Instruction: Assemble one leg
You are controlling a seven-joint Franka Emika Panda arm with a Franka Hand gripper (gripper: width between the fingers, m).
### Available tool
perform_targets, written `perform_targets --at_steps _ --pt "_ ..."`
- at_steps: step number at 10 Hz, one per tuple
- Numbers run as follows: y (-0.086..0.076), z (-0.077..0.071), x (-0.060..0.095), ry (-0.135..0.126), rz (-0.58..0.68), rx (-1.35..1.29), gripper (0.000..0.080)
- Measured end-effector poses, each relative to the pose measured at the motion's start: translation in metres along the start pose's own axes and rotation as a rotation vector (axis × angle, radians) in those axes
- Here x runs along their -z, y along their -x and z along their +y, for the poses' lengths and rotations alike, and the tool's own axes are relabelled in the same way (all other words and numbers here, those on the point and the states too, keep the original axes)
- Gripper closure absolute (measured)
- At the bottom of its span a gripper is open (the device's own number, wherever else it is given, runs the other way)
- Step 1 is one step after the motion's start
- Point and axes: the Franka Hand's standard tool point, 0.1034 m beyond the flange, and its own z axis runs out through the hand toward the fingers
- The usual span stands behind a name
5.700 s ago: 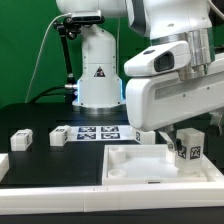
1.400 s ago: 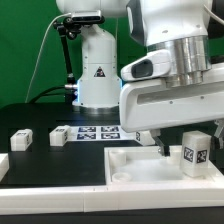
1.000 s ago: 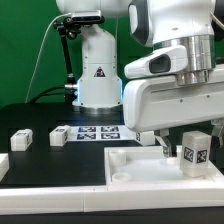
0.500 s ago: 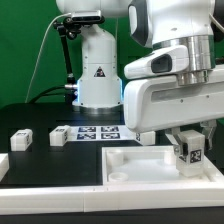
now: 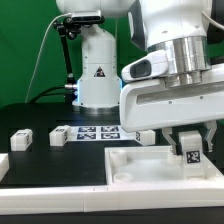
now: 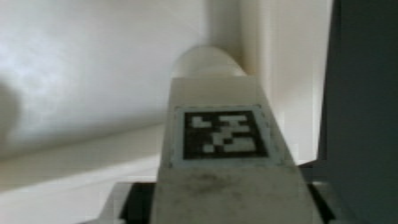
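My gripper (image 5: 191, 143) is shut on a white leg (image 5: 191, 152) with a black-and-white marker on its face. It holds the leg upright over the right corner of the large white square piece (image 5: 140, 166), its lower end at that corner pocket. In the wrist view the leg (image 6: 224, 130) fills the middle, between my dark fingers (image 6: 135, 198), pointing into the corner of the white piece (image 6: 71, 90). Other legs lie on the table: one (image 5: 20, 140) at the exterior view's left, one (image 5: 60, 135) beside it, one (image 5: 146, 136) behind the white piece.
The marker board (image 5: 95, 132) lies on the dark table behind the white piece. The robot base (image 5: 97, 70) stands at the back. A white block (image 5: 3, 166) sits at the left edge. A white ledge (image 5: 60, 205) runs along the front.
My gripper has come down a little and closed on the leg at the right corner of the white piece. The white piece has shifted a little to the right. The other parts have not moved.
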Motion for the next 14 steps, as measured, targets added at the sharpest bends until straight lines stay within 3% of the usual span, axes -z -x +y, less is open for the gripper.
perform_targets --at_steps 6,10,12,13,14 --pt "0.0095 0.0006 -0.0008 0.01 -0.005 -0.863 0.0505" --pt "0.0102 0.002 -0.001 -0.003 -0.023 -1.075 0.0505" --pt "0.0105 0.0021 -0.0013 -0.003 -0.023 -1.004 0.0266" --pt "0.0099 0.0018 -0.001 -0.004 -0.022 -0.968 0.0186" --pt "0.0106 0.0006 -0.0012 -0.003 -0.024 -0.894 0.0186"
